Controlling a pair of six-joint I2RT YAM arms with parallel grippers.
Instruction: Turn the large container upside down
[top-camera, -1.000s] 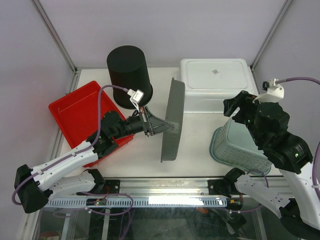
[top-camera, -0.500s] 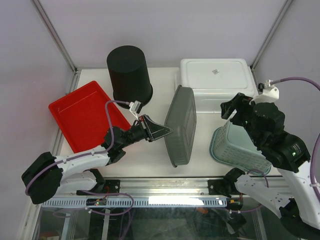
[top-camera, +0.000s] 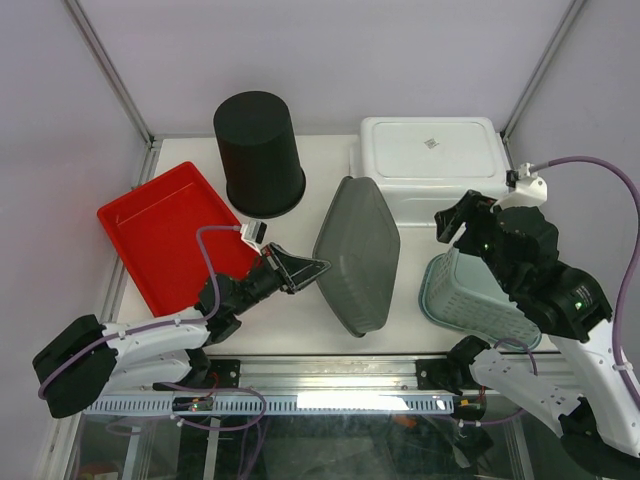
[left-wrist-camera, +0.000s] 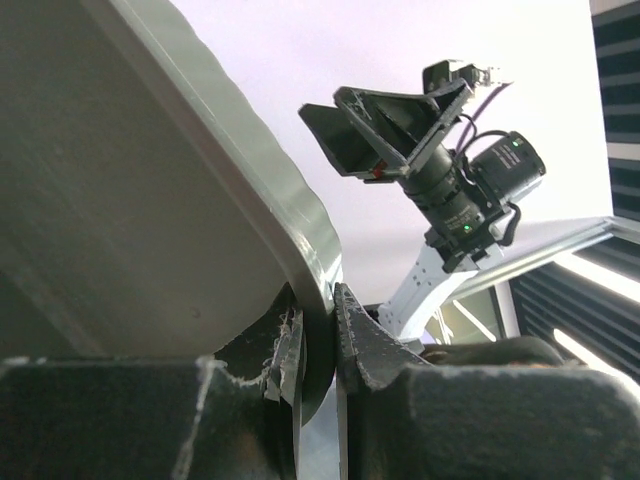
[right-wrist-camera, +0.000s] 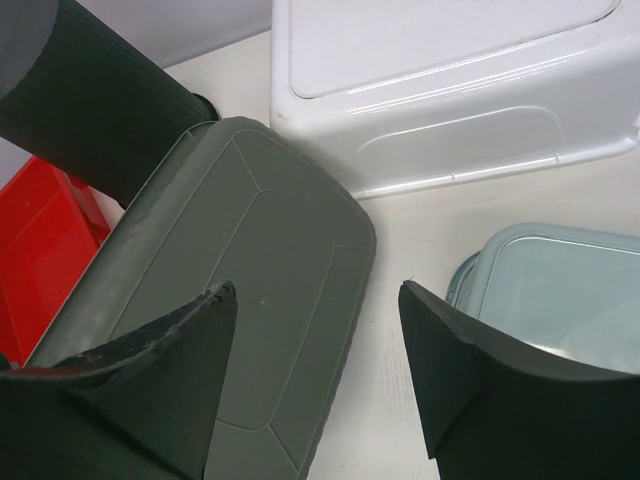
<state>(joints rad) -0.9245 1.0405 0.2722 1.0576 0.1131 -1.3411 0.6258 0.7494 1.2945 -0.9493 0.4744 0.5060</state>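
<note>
Top view of a bench with two robot arms at its near edge. The large grey container (top-camera: 358, 255) lay in the middle of the bench, its long axis running from far to near, its base facing up and tipped somewhat toward the right.

The left claw (top-camera: 300, 268) reached in from the left, nearly shut, pinching the container's left long rim. The left wrist view showed that thin rim wall (left-wrist-camera: 120, 180) clamped between the two fingers of the claw (left-wrist-camera: 318, 330). The held rim looked raised, so the container probably still needed lowering leftward to sit flat, mouth down.

The right claw (top-camera: 465, 222) hovered wide open and held nothing, just right of the container's far end.

A white tub (top-camera: 430, 160) sat just beyond the container's far end; whether they touched was unclear. A pale blue basket (top-camera: 470, 295) stood upside down to the right, with a strip of bench (top-camera: 410, 300) between. A black bin (top-camera: 258, 150) stood at the far left, and a red tray (top-camera: 160, 235) lay left of the claw.
</note>
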